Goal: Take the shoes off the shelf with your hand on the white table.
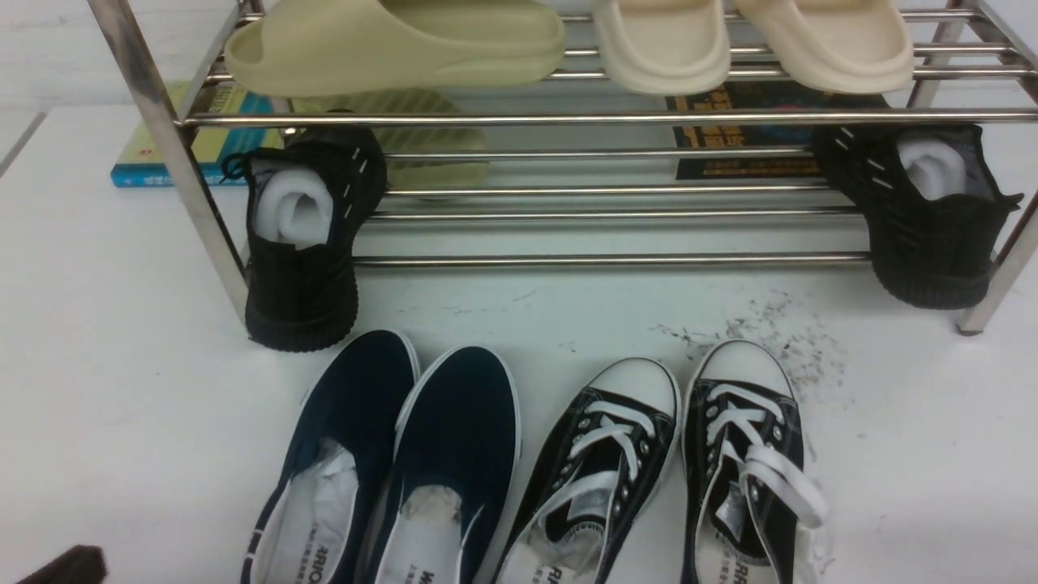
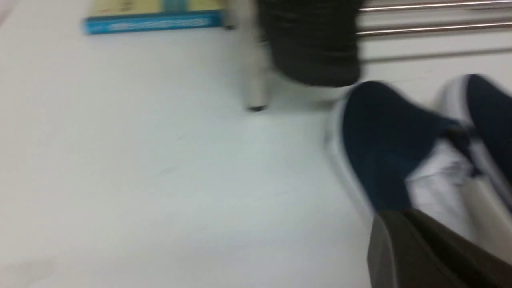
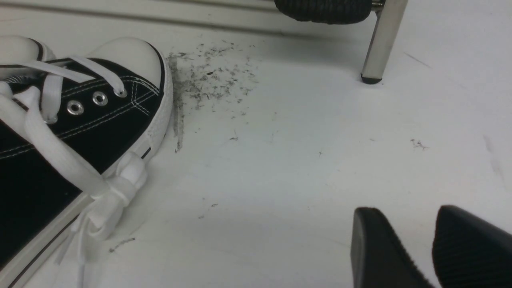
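Observation:
The two navy slip-on shoes (image 1: 349,438) (image 1: 458,438) stand side by side on the white table (image 1: 122,365), in front of the chrome shelf (image 1: 568,118), toes toward it, paper stuffing inside. In the blurred left wrist view they show (image 2: 384,148) just past one dark finger (image 2: 416,248) of my left gripper; its other finger is nearly shut against it. A dark tip of that gripper (image 1: 69,565) shows at the front view's bottom left, apart from the shoes. My right gripper (image 3: 404,216) is open and empty over bare table.
A black-and-white lace-up pair (image 1: 600,462) (image 1: 746,454) stands right of the navy pair. Black knit sneakers (image 1: 304,243) (image 1: 924,219) tilt off the lower tier at both ends. Cream slides (image 1: 397,40) fill the top tier. Books (image 1: 203,138) lie behind. Dark specks (image 1: 770,332) mark the table.

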